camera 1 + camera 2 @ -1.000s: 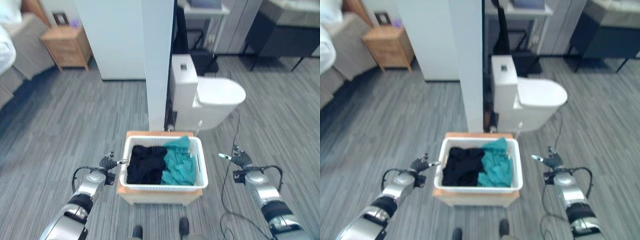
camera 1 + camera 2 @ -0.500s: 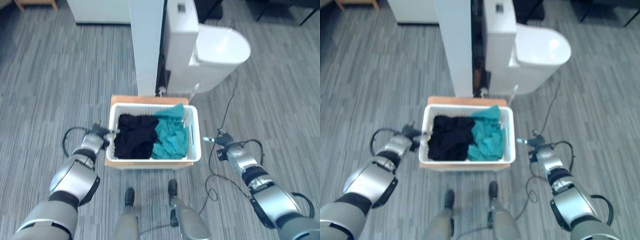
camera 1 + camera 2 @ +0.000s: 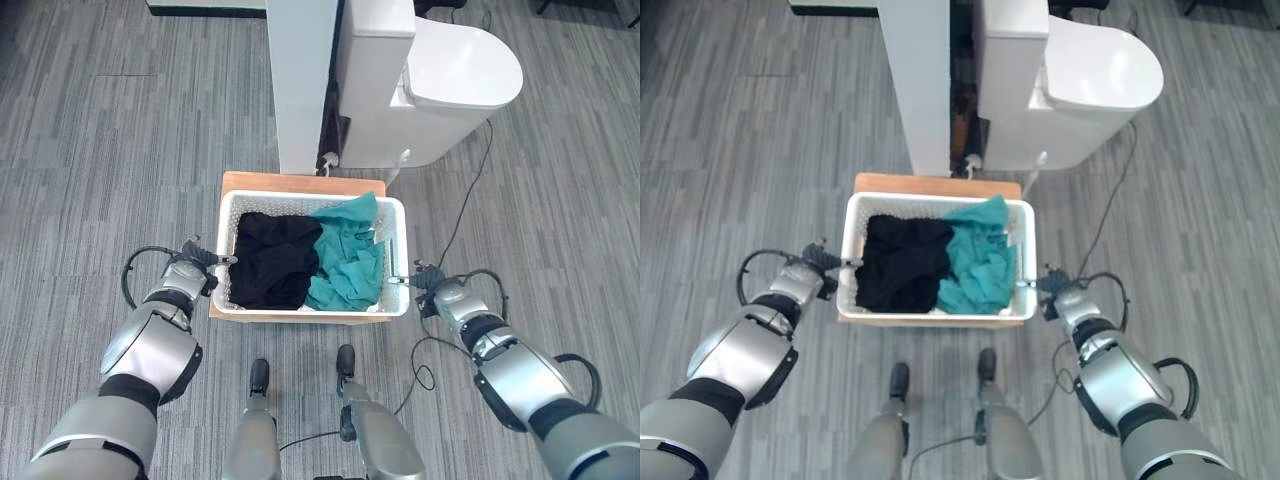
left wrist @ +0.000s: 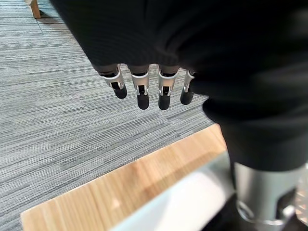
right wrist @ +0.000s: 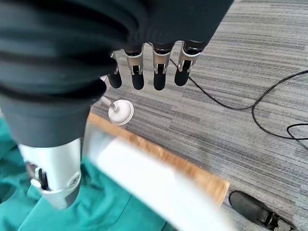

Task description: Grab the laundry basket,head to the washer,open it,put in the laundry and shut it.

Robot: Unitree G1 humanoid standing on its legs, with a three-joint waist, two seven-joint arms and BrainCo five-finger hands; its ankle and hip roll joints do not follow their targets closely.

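Observation:
A white laundry basket point(image 3: 312, 313) stands on a low wooden stand point(image 3: 300, 184) right in front of me. Black laundry point(image 3: 268, 262) fills its left half and teal laundry point(image 3: 350, 262) its right half. My left hand point(image 3: 197, 264) is at the basket's left rim, open; in the left wrist view its fingers point(image 4: 141, 91) hang straight outside the rim point(image 4: 192, 202), the thumb over it. My right hand point(image 3: 427, 283) is at the right rim, open too, fingers point(image 5: 159, 72) straight outside the rim point(image 5: 139, 173) and the thumb above the teal cloth point(image 5: 96, 207).
A white toilet point(image 3: 440, 80) and a white pillar point(image 3: 303, 80) stand just behind the stand. Grey striped floor lies on both sides of the basket. A white toilet brush or plunger stands on the floor near the stand's corner.
The camera has tipped down, so the scene shifted. My right hand has come in from the floor side to the basket's right rim. The left hand stays at the left rim.

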